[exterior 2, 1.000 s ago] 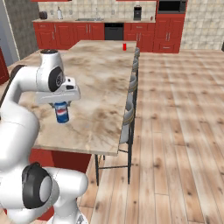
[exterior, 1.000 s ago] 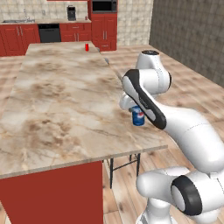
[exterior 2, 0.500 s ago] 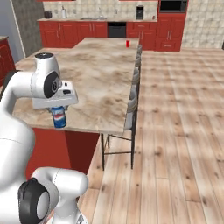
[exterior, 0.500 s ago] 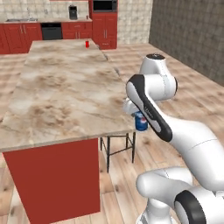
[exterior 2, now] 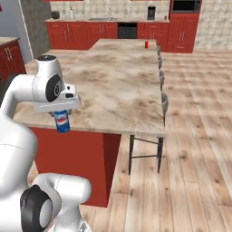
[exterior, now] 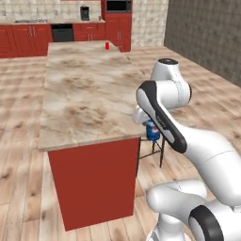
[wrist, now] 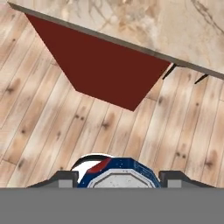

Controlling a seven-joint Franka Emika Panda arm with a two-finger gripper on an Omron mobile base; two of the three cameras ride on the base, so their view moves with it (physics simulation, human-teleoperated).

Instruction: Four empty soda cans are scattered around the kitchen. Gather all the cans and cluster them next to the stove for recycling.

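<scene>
Gripper (exterior: 151, 123) of mine clasped the blue can (exterior: 152, 132) just off the island's (exterior: 84, 89) near corner, over bare floor (exterior: 19, 155). From the right, my can (exterior 2: 62, 122) hung in front of the counter edge (exterior 2: 90, 129). Looking down my fingers (wrist: 65, 176), the can top (wrist: 119, 177) sat between them, open planks (wrist: 57, 118) below.

Beige marble island counter (exterior: 84, 94) (exterior 2: 122, 86) on red cabinet base (exterior: 94, 181), small bright red soda can (exterior: 107, 45) (exterior 2: 146, 44) upright near far end.
</scene>
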